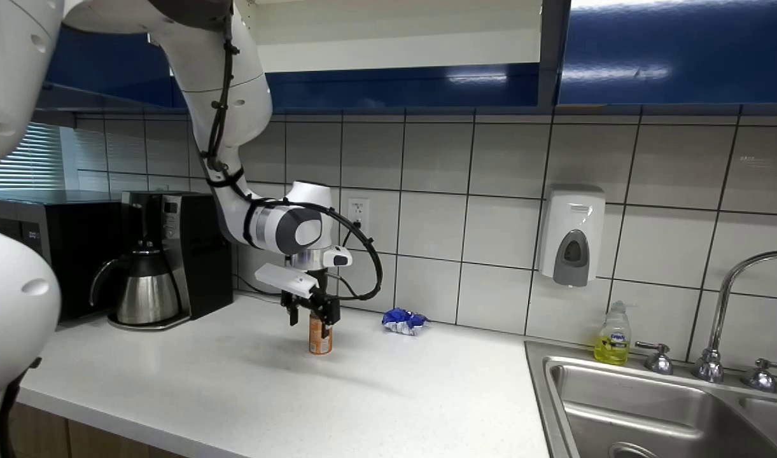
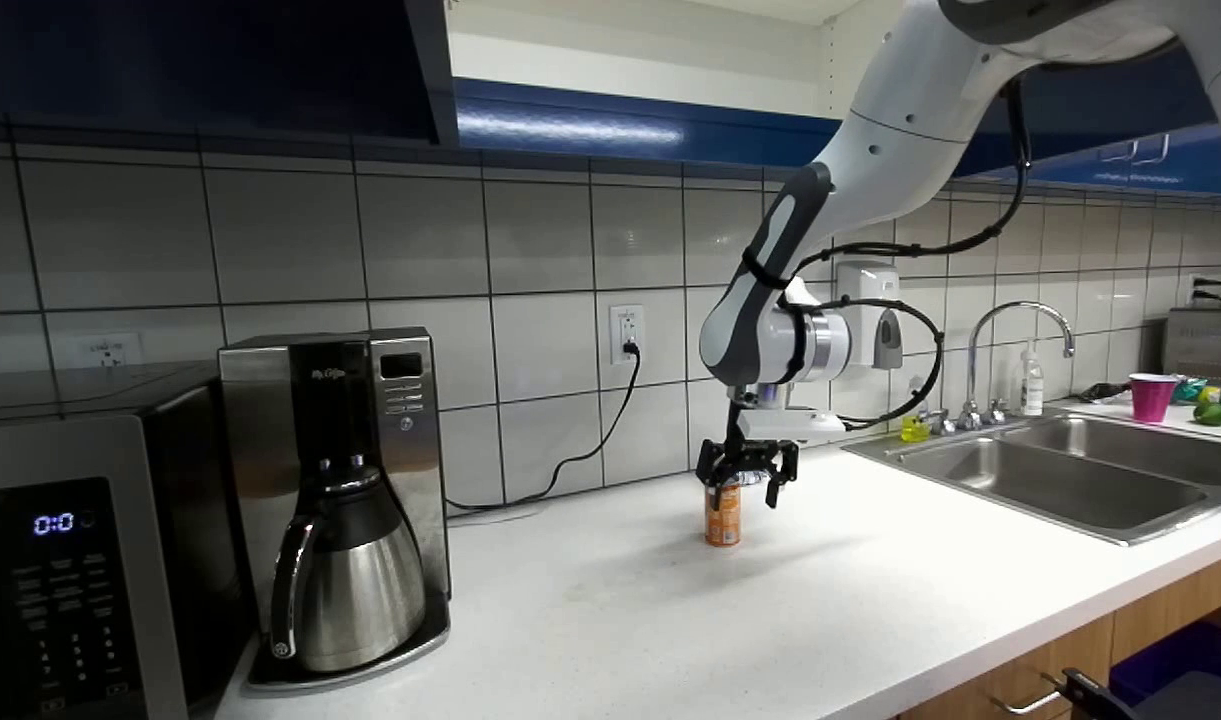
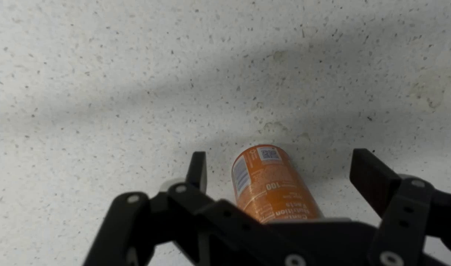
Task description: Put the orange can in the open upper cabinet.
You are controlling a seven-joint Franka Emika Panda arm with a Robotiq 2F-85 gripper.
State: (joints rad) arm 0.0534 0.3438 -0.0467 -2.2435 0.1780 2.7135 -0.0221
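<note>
The orange can stands upright on the white counter in both exterior views. My gripper points down over the can's upper part, and it also shows in an exterior view. In the wrist view the jaws are open, with the can between them and visible gaps on both sides. The can sits closer to the left finger there. Its top is hidden behind the gripper body. The open upper cabinet shows its cream interior above a blue lower edge in both exterior views.
A crumpled blue wrapper lies near the tiled wall. A coffee maker with a steel pot and a microwave stand at one end. A soap dispenser, dish soap and sink are at the other.
</note>
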